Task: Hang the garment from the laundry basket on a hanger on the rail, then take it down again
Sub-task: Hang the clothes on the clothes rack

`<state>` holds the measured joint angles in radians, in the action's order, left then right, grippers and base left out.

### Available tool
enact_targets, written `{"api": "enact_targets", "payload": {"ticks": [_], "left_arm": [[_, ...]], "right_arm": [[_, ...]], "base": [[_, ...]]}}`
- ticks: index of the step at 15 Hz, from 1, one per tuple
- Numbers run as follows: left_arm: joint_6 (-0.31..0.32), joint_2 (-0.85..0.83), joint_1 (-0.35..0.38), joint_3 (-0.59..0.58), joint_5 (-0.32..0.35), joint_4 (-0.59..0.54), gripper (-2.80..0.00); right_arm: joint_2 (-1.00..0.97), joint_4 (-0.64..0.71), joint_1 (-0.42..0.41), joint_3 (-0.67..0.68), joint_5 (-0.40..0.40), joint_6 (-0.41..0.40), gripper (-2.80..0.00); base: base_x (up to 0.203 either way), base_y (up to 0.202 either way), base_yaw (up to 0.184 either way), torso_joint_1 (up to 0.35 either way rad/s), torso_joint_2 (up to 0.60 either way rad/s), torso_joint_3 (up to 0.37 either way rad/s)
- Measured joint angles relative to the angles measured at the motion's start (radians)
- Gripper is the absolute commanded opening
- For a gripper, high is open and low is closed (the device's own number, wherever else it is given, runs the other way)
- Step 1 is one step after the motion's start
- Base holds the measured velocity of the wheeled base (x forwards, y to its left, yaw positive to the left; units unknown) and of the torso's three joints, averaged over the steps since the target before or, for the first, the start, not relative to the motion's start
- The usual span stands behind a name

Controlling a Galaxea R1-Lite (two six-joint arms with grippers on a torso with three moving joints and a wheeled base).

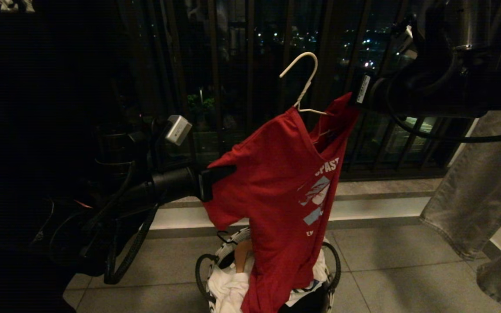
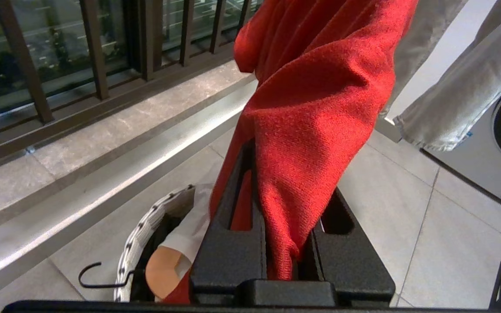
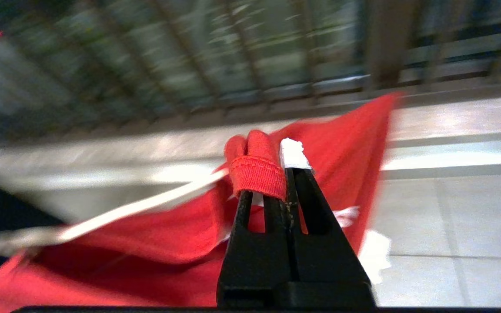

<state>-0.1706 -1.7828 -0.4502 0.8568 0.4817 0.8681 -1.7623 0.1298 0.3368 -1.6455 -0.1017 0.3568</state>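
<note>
Inspection of the scene from left to right: the left arm reaches in from the dark left side, and the left gripper is clamped on a fold of the garment at its left sleeve side; the left wrist view shows red cloth bunched between the two black fingers, which stand slightly apart around it. The garment, a red T-shirt with white lettering (partly folded out of sight), hangs in the air between the two grippers, its lower hem trailing down into the laundry basket on the tiled floor directly below. A white cloth lies in the basket, and a thin black hook shows beside its rim. The hanger, white wire, sits inside the neck of the garment with its curved hook standing free above the collar, not on any rail in view. On the right, the right gripper holds the upper right edge of the garment; the right wrist view shows its fingers closed tight together on a red hem, with the white wire running off beside them. Pale trousers hang at the far right, before the dark railing.
</note>
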Motion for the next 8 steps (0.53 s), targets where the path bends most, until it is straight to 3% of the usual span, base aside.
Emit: {"api": "enact_targets", "payload": {"ticks": [2, 8], "left_arm": [[0.002, 0.005, 0.003, -0.004, -0.003, -0.004, -2.80], [0.005, 0.033, 0.015, -0.002, -0.005, -0.022, -2.80]], "right_arm": [[-0.014, -0.017, -0.004, -0.013, -0.058, -0.001, -2.80], [-0.075, -0.041, -0.050, -0.079, -0.075, -0.056, -2.80]], "base": [[0.000, 0.000, 0.000, 0.000, 0.00, 0.000], [0.000, 0.000, 0.000, 0.000, 0.00, 0.000]]}}
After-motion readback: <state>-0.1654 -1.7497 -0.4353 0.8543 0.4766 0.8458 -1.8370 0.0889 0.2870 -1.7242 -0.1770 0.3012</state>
